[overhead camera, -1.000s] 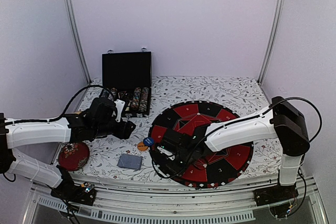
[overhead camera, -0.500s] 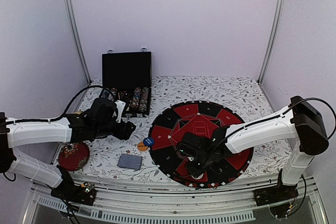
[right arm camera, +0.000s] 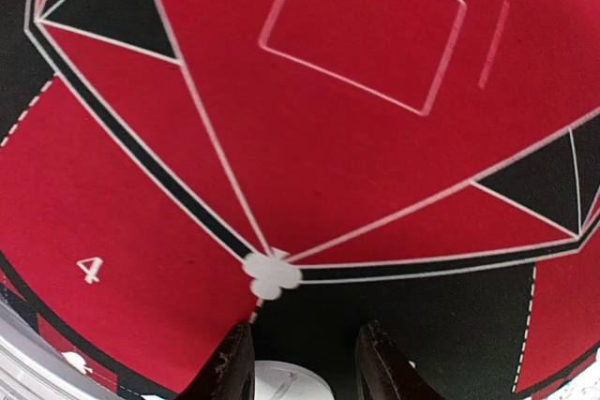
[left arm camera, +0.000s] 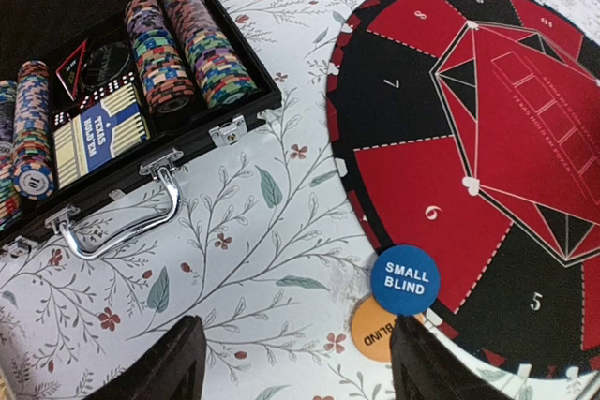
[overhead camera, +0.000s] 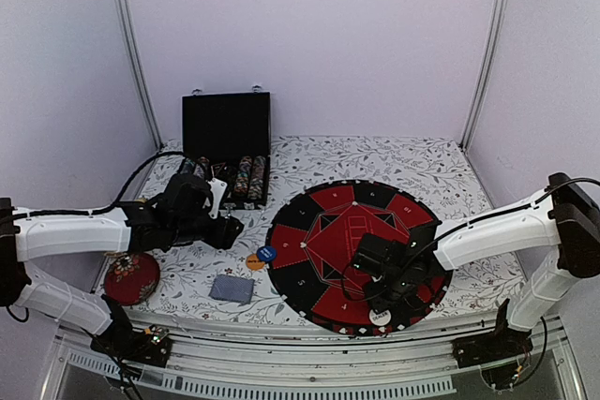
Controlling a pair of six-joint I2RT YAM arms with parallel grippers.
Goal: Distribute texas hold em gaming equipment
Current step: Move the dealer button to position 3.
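step in hand: laying the buttons out on the mat [overhead camera: 367, 198].

right gripper [right arm camera: 302, 370] sits low over the near rim of the mat, by the sector marked 4. its fingers [right arm camera: 232, 367] stand a little apart. the white button [overhead camera: 380, 317] lies flat between their tips with a gap on one side, so we judge it set down, not pinched. its face is cut off in the wrist view and we cannot read it.

left gripper [left arm camera: 295, 374] is spread wide, holds nothing, and hovers over the cloth between the chip case [overhead camera: 226, 124] and the mat. the small blind button [left arm camera: 405, 279] overlaps the mat edge and lies partly on the orange button [left arm camera: 373, 333]. the grey card deck [overhead camera: 232, 288] is near them, off the mat. the chips [left arm camera: 192, 39] are racked in the case.

next, as we judge it: the right arm stays low and slides the button a little further toward the near rim. blinds, cards and chips are not yet placed. flat thin discs call for a low, edge-on pinch.
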